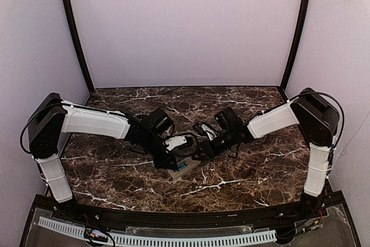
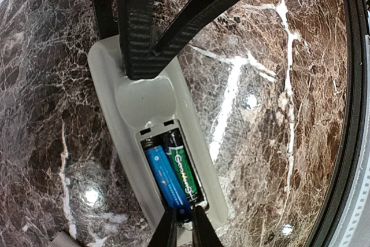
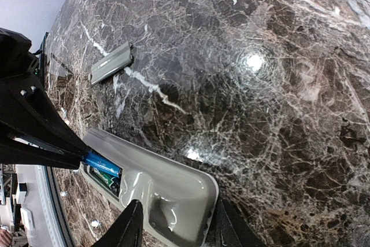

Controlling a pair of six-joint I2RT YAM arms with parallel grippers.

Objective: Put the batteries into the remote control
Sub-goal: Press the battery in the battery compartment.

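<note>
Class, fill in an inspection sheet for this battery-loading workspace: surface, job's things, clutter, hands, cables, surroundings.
Surface: dark marble table, glare spots, no spills seen.
Job's things: remote control lies back up with its recess open; blue battery and green battery sit side by side in it.
Clutter: grey cover lies flat on the table, apart from the remote.
Hands: left hand pinches the blue battery's end; right hand clamps the remote's opposite end.
Cables: black cables loop along both arms.
Surroundings: pale walls, black frame posts.
</note>
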